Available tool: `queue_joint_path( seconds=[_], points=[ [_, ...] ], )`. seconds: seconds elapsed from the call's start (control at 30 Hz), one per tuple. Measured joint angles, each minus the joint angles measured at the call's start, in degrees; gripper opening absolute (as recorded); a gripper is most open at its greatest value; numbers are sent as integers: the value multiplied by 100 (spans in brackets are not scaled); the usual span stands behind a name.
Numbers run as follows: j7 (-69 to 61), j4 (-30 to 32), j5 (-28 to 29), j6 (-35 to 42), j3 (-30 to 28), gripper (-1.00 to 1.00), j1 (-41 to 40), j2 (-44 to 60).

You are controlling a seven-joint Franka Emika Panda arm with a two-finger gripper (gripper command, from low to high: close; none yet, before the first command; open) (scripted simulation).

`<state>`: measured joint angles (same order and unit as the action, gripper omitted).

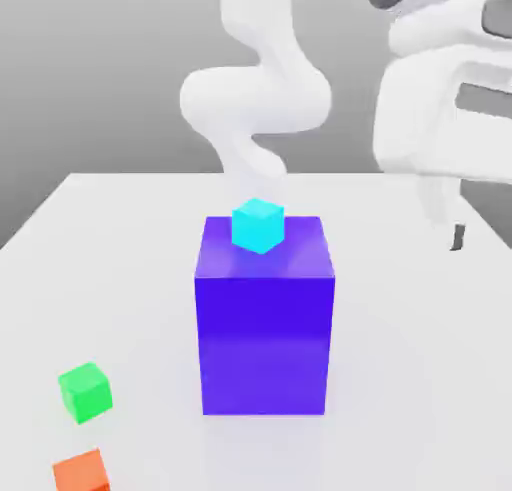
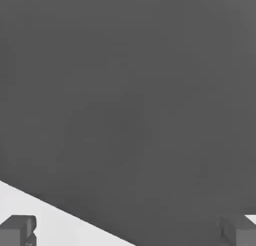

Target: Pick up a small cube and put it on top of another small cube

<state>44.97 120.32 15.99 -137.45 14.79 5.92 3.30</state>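
- Orange cube (image 1: 82,473): lies on the pale worktop (image 1: 410,339), low at the exterior view's left, partly cut off by the lower edge of the view.
- Green cube (image 1: 86,392): rests on the worktop just beyond the orange cube, apart from it, turned so that more than one side shows.
- Blue-purple block (image 1: 264,344): stands upright on the worktop near the middle, well apart from the green cube, and dwarfs every small cube around; shows a glossy front and top.
- Cyan cube (image 1: 258,226): sits on top of the block, turned with one corner toward the view.
- White arm (image 1: 255,99): rises behind the block, curving, then comes back into sight at the upper right.
- Gripper (image 2: 128,231): hangs at the exterior view's right, well apart from the block and all three cubes; released, with fingers spread wide in the hand view, grasping nothing.
- Beyond the fingers, in the hand view: shows a broad dark grey surface (image 2: 125,104), impossible to identify, with a slanting edge against a pale area.
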Motion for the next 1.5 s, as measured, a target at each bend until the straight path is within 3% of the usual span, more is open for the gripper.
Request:
queue_joint_path(
  seconds=[0.47,0.6,0.63,0.9,1.03,1.5],
  points=[
    [-532,-626,190,-501,475,0,630,2692],
    [-414,-845,443,-997,279,0,857,3515],
    [-383,-880,493,-1084,229,-100,899,3641],
    [-446,-835,403,-968,294,-100,853,3482],
    [-483,-441,60,-632,307,-100,466,2761],
    [539,1969,-1060,-1160,-1352,-100,-1543,757]
  ],
)
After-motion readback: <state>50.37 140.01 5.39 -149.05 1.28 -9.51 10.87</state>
